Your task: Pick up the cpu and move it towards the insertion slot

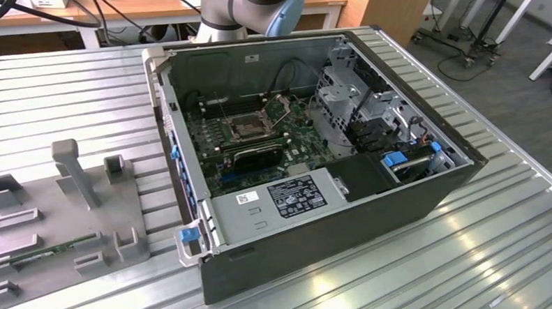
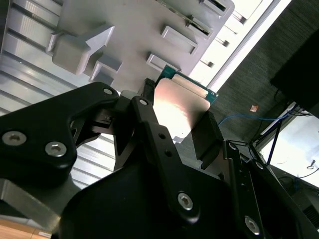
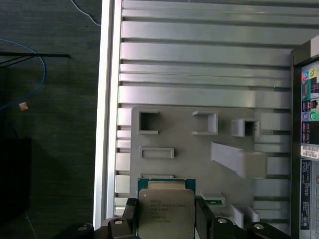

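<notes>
1 gripper (image 3: 167, 218), pointing down, clamps the cpu (image 3: 165, 201).

Black pincer (image 2: 179, 112), silver screws (image 2: 185, 200), seemingly grey-blue arm (image 1: 228, 9)

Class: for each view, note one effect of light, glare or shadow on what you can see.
In the exterior view, white glare patches lie on the ribbed grey metal table; in the second wrist view, the flat square silvery-topped cpu between the black fingers carries a pinkish sheen; in the first wrist view, the cpu is evenly lit, while the dark floor is dim.
</notes>
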Controlling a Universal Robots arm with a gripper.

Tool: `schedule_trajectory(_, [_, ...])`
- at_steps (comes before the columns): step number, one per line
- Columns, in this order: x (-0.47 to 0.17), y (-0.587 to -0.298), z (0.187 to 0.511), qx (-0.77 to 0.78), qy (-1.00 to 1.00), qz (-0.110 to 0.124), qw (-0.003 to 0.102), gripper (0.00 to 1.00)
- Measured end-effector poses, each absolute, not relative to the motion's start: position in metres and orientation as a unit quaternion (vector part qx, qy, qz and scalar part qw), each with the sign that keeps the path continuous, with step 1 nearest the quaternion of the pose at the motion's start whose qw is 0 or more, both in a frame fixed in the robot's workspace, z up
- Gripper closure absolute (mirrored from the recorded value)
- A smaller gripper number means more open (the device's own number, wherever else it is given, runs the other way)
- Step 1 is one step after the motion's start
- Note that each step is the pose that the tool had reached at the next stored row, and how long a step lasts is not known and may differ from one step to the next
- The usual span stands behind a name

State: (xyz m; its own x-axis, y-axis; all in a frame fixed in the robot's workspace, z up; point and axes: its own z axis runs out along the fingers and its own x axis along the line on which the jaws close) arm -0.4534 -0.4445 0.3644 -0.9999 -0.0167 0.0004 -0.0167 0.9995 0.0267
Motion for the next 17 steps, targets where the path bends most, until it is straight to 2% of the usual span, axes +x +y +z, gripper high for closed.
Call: schedule_trajectory(17, [-0.438, -0.444, 0.364, 0.008, -1.0, -0.013, 0.0, 0.45])
